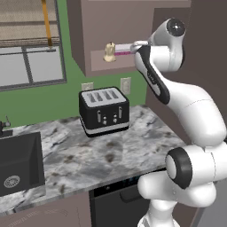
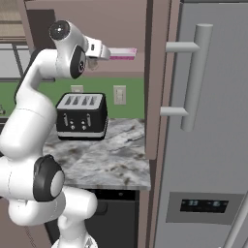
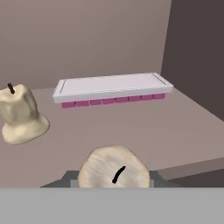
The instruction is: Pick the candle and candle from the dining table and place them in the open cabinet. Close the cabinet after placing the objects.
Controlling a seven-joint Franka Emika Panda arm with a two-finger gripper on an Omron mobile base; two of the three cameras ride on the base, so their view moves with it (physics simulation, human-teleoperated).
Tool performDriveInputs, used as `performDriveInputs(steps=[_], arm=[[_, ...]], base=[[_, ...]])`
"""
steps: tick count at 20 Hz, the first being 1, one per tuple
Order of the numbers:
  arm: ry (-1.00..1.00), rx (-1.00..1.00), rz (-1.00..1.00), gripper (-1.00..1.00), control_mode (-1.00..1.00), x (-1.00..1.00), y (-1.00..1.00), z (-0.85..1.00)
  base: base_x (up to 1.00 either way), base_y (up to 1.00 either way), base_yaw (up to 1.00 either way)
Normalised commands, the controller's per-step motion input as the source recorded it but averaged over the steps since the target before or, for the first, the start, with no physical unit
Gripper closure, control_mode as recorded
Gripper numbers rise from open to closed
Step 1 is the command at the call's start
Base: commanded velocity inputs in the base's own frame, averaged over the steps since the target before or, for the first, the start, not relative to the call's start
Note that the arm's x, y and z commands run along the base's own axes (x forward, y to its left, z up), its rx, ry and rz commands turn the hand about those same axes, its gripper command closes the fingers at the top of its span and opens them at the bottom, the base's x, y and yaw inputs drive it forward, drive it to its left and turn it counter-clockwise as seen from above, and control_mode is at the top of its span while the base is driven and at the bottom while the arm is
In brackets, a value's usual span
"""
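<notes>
The cream squat candle (image 3: 21, 116) stands on the shelf of the open cabinet (image 3: 131, 127), at the left of the hand view; the left base view also shows this candle (image 1: 109, 52) on the cabinet (image 1: 116, 62) shelf. A second, greyish-tan candle (image 3: 114, 169) shows from above, round top and dark wick, held between my fingers just above the shelf's front edge. My gripper (image 3: 113, 178) is shut on it, and the gripper (image 1: 134, 44) reaches into the cabinet from the right. The dining table is out of view.
A flat white box with a pink base (image 3: 113, 87) lies at the back of the shelf, right of the cream candle. Below, a black toaster (image 1: 104, 111) stands on the marbled counter (image 1: 88, 159) beside a black sink (image 1: 17, 164). A grey fridge (image 2: 208, 135) stands to the right.
</notes>
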Motion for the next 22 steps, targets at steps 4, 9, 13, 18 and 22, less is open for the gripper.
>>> performDriveInputs(steps=[4, 9, 13, 18, 22], arm=[[0.01, 0.0, 0.0, 1.0, -1.0, 0.26, 0.0, 0.0], [0.02, 0.0, 0.0, 1.0, -1.0, 0.25, 0.0, 0.0], [0.01, 0.0, 0.0, 1.0, -1.0, 0.24, 0.0, -0.01], [0.0, 0.0, 0.0, 1.0, -1.0, 0.24, 0.0, -0.06], [0.0, 0.0, 0.0, 1.0, -1.0, 0.24, 0.0, -0.06]], base=[[0.0, 0.0, 0.0], [0.0, 0.0, 0.0], [0.0, 0.0, 0.0], [0.0, 0.0, 0.0], [0.0, 0.0, 0.0]])
